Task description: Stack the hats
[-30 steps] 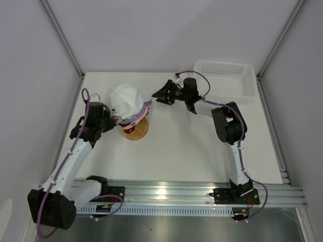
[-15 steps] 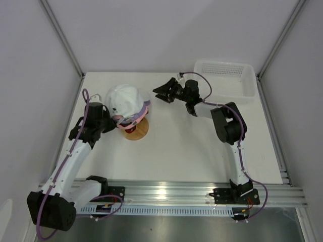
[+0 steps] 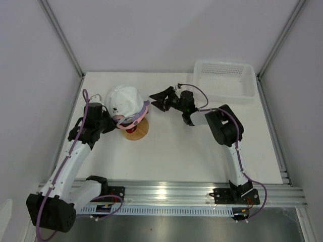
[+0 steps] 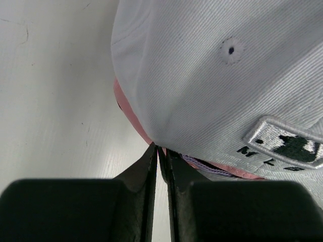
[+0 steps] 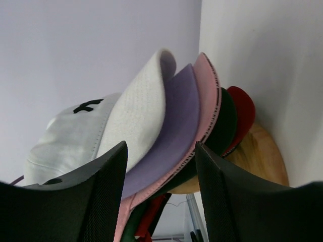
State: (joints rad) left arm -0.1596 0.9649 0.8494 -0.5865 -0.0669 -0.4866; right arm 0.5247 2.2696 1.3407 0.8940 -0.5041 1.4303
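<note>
Five caps sit stacked on the wooden stand (image 3: 140,132). The white cap (image 3: 124,98) is on top. Below it, the right wrist view shows the fanned brims: white (image 5: 137,120), lavender (image 5: 174,126), pink (image 5: 206,103), dark green and red (image 5: 243,112). My left gripper (image 3: 115,120) is shut, with its tips (image 4: 161,150) touching the lower rear edge of the white cap (image 4: 227,80), where the pink rim (image 4: 126,108) shows. My right gripper (image 3: 158,98) is open and empty. It points at the brims, and its fingers (image 5: 160,146) frame them from just short of them.
A white mesh basket (image 3: 224,80) stands at the back right of the table. The wooden stand's base (image 5: 260,156) shows under the brims. Grey walls close in the table on both sides and at the back.
My right gripper has turned and moved a little left, toward the brims, still open. The left gripper and the stack have hardly moved.
</note>
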